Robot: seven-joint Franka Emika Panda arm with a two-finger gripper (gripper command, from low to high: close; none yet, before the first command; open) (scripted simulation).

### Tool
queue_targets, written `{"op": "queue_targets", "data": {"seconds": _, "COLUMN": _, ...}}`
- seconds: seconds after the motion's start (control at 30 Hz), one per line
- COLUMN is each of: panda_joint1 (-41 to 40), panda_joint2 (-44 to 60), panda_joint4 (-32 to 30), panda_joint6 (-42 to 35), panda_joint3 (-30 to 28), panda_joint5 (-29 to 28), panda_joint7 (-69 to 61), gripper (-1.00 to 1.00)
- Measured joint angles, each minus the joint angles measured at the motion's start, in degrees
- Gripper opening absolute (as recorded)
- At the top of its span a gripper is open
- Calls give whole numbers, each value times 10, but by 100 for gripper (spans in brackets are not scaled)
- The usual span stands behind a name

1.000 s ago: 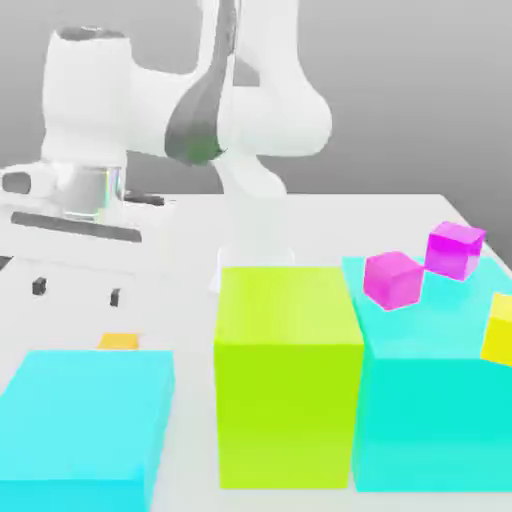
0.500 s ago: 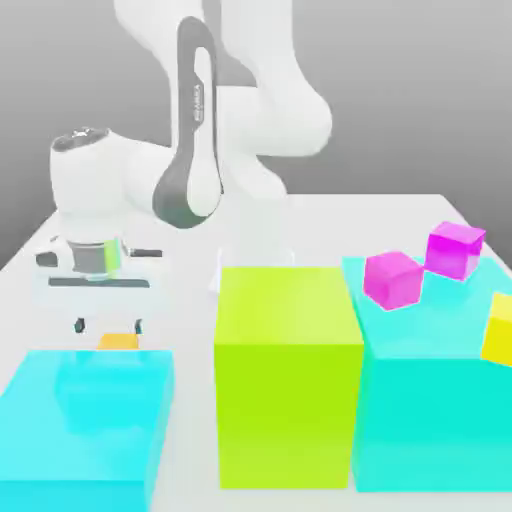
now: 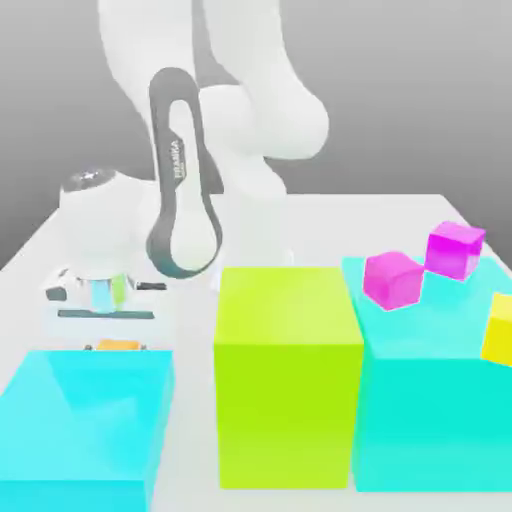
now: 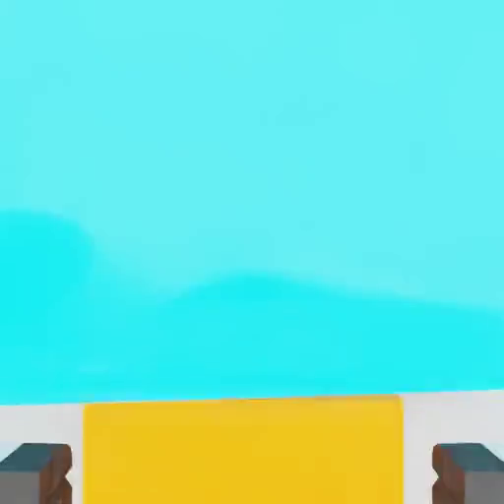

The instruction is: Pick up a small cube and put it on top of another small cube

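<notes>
1. A low cyan block stands in front of the orange cube, hiding most of it in the exterior view.
2. A lime block and a taller cyan block carrying two magenta cubes stand to the exterior view's right.
3. The orange cube lies on the table between the fingertips of the claw, which stand spread just beside its sides with narrow gaps.

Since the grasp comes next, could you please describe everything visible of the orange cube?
The orange cube is small, plain, matte and flat-faced, with no markings. It sits square on the white table, close behind the cyan block, which hides most of it in the exterior view. The gripper straddles it, one finger on each side with slim gaps showing.
</notes>
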Motion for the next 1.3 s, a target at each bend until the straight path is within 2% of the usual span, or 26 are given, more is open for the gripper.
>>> {"op": "queue_targets", "data": {"seconds": 0.13, "panda_joint1": -4, "panda_joint2": 3, "panda_joint4": 0, "panda_joint6": 1, "panda_joint3": 5, "panda_joint5": 3, "panda_joint7": -3, "gripper": -100}}
{"op": "queue_targets", "data": {"seconds": 0.23, "panda_joint1": 26, "panda_joint2": -15, "panda_joint4": -1, "panda_joint6": -14, "panda_joint3": -27, "panda_joint5": -12, "panda_joint7": 13, "gripper": -100}}
{"op": "queue_targets", "data": {"seconds": 0.3, "panda_joint1": 55, "panda_joint2": -33, "panda_joint4": -3, "panda_joint6": -29, "panda_joint3": -62, "panda_joint5": -39, "panda_joint7": 36, "gripper": -100}}
{"op": "queue_targets", "data": {"seconds": 0.5, "panda_joint1": 98, "panda_joint2": -92, "panda_joint4": -14, "panda_joint6": -74, "panda_joint3": -139, "panda_joint5": -167, "panda_joint7": 131, "gripper": -100}}
{"op": "queue_targets", "data": {"seconds": 0.63, "panda_joint1": 83, "panda_joint2": -131, "panda_joint4": -22, "panda_joint6": -103, "panda_joint3": -145, "panda_joint5": -238, "panda_joint7": 180, "gripper": -100}}
{"op": "queue_targets", "data": {"seconds": 0.8, "panda_joint1": 71, "panda_joint2": -173, "panda_joint4": -36, "panda_joint6": -135, "panda_joint3": -149, "panda_joint5": -287, "panda_joint7": 208, "gripper": -100}}
{"op": "queue_targets", "data": {"seconds": 0.83, "panda_joint1": 83, "panda_joint2": -175, "panda_joint4": -31, "panda_joint6": -140, "panda_joint3": -144, "panda_joint5": -280, "panda_joint7": 192, "gripper": -100}}
{"op": "queue_targets", "data": {"seconds": 0.9, "panda_joint1": 120, "panda_joint2": -171, "panda_joint4": -5, "panda_joint6": -160, "panda_joint3": -125, "panda_joint5": -266, "panda_joint7": 157, "gripper": -100}}
{"op": "queue_targets", "data": {"seconds": 0.97, "panda_joint1": 146, "panda_joint2": -173, "panda_joint4": 30, "panda_joint6": -200, "panda_joint3": -107, "panda_joint5": -282, "panda_joint7": 161, "gripper": -100}}
{"op": "queue_targets", "data": {"seconds": 1.3, "panda_joint1": 235, "panda_joint2": -191, "panda_joint4": 216, "panda_joint6": -430, "panda_joint3": -17, "panda_joint5": -449, "panda_joint7": 263, "gripper": -100}}
